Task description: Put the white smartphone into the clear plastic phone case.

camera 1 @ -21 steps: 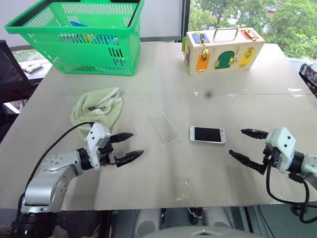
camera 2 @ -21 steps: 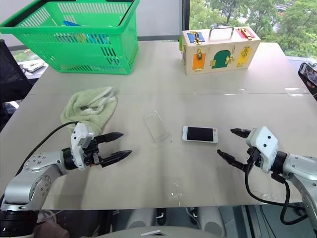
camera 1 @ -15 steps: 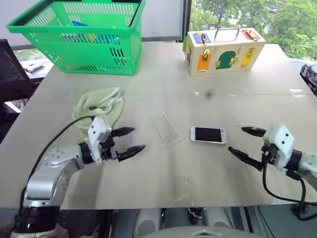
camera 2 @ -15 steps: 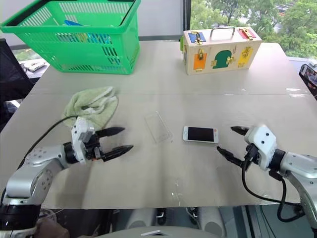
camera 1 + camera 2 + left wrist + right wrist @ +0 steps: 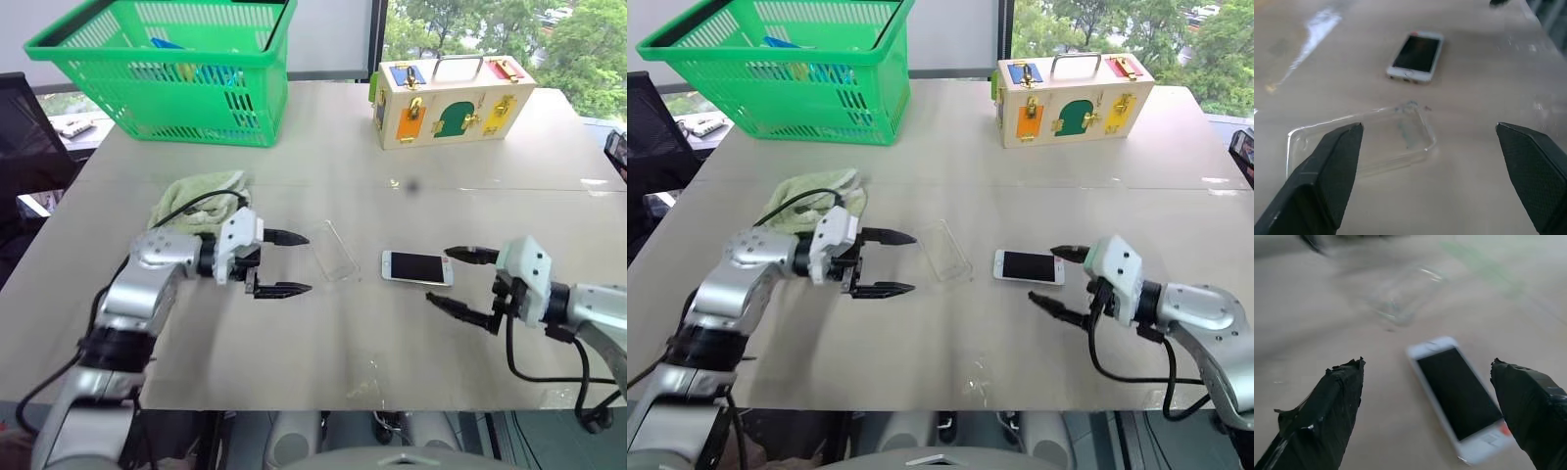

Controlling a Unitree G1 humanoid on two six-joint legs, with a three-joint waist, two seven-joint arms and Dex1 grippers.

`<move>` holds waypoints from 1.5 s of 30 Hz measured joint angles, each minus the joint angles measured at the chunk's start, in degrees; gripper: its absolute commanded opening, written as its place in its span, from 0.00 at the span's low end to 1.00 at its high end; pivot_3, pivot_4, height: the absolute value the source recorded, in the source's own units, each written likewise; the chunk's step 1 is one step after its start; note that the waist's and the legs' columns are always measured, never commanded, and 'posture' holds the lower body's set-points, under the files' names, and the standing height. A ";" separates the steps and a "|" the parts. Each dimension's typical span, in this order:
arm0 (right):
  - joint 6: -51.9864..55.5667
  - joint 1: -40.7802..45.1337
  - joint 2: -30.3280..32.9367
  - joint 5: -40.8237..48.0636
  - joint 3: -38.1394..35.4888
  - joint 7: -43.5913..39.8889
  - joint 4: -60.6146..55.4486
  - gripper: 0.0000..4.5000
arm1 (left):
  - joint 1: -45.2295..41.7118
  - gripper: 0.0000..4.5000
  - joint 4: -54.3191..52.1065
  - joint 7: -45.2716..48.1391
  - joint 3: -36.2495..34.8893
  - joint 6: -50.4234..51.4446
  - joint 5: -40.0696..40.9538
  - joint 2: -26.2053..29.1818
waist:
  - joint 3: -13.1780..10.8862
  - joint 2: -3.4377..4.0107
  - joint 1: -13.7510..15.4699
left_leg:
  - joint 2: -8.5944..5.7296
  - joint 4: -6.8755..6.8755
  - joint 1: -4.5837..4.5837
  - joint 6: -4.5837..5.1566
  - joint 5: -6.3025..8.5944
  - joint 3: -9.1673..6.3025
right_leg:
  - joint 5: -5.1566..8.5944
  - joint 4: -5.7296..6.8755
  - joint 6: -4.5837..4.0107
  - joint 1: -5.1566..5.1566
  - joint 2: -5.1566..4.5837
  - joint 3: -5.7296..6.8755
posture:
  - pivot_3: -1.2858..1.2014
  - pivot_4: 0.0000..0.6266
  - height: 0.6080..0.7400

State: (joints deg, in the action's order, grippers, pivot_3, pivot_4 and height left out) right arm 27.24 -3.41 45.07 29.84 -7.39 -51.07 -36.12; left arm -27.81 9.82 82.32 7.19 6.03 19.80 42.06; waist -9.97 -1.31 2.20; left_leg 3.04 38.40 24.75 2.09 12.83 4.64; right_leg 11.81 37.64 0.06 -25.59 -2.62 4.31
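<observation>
Tabletop (image 5: 323,343) in the left eye view carries the white smartphone (image 5: 417,267) lying flat, screen up, right of centre, with the clear plastic phone case (image 5: 333,253) just to its left, the 2 lying apart. Left pincer (image 5: 296,263) hovers just left of the case with its 2 black fingers spread wide, empty. Right pincer (image 5: 449,278) hangs just right of the phone, fingers likewise spread and holding nothing. A crumpled green cloth (image 5: 201,199) lies at the left behind the left arm; a green basket (image 5: 167,69) stands at the far left and a wooden latch box (image 5: 453,100) at the far right.

From the right eye view the same layout shows, the phone (image 5: 1029,265) between the case and the right pincer.

Left wrist view: the case (image 5: 1361,142) lies between the open fingers (image 5: 1327,171), the phone beyond it.

Right wrist view: the phone (image 5: 1459,394) lies between the parted fingers (image 5: 1322,416), the case blurred past it.
</observation>
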 measured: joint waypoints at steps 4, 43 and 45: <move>-2.77 -4.84 -1.23 3.80 -3.41 -1.22 -6.09 0.99 | -9.79 1.00 15.82 7.11 5.48 -9.62 -5.31 -4.43 | 0.01 -0.07 0.12 | -0.13 0.04 0.04 0.01 0.00 0.00 | 0.00 -0.02 0.03 0.01 0.03 0.02 | 0.52 0.24 1.00; 2.73 -6.93 0.59 3.23 -2.42 8.51 -8.77 1.00 | -2.82 0.02 -12.34 -3.67 15.66 18.68 0.31 3.84 | 0.05 -0.18 -1.04 | 0.00 0.24 -0.07 0.02 -0.01 -0.25 | 0.00 0.27 0.00 0.12 0.08 -0.35 | 0.52 0.24 1.00; 2.67 -5.47 0.75 0.49 -0.32 9.28 -7.19 1.00 | -2.78 0.02 -12.05 -5.60 15.89 18.12 -1.91 1.58 | 0.05 -0.18 -0.97 | -0.02 0.33 -0.07 0.02 -0.01 -0.31 | 0.00 0.27 0.00 0.18 0.12 -0.36 | 0.52 0.24 1.00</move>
State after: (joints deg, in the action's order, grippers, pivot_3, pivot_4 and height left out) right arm 29.91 -8.88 45.82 30.33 -7.71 -41.79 -43.32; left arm -30.59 -2.23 76.71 23.07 24.14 17.89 43.63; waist -9.93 -1.49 1.23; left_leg 3.02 38.73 24.68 2.11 12.82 4.33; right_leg 11.81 37.90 0.06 -25.41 -2.50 3.95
